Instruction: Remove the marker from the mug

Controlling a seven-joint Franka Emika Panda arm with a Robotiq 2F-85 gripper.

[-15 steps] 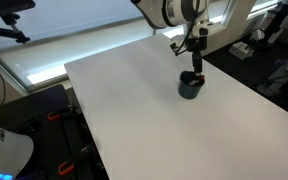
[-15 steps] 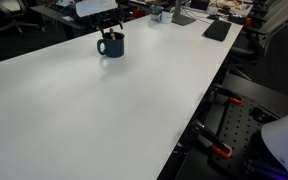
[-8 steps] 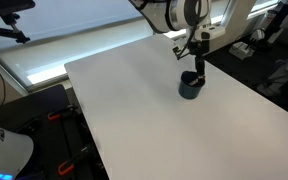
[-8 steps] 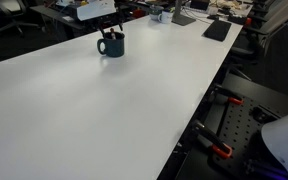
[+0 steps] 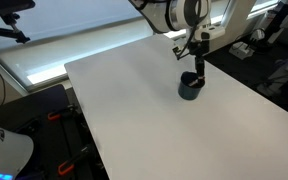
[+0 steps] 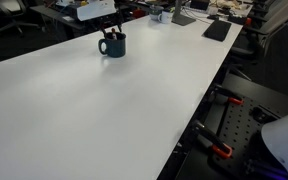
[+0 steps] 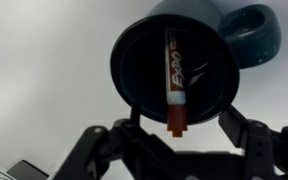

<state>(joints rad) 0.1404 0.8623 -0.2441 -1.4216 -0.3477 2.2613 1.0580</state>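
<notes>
The dark blue-grey mug (image 5: 191, 87) stands on the white table, also seen in an exterior view (image 6: 112, 45). In the wrist view the mug (image 7: 134, 60) is seen from above with its handle at the upper right. The red marker (image 7: 175, 85) stands inside it, its red end sticking out over the rim towards me. My gripper (image 7: 176, 128) hangs directly over the mug, open, with one finger on each side of the marker's end and not touching it. In the exterior views the gripper (image 5: 198, 62) sits just above the mug's rim.
The white table (image 5: 154, 120) stretches wide around the mug. Office clutter and monitors lie beyond the far edge, and a keyboard lies on the table's far end. Black frame parts with orange clamps (image 6: 222, 152) stand below the table's side.
</notes>
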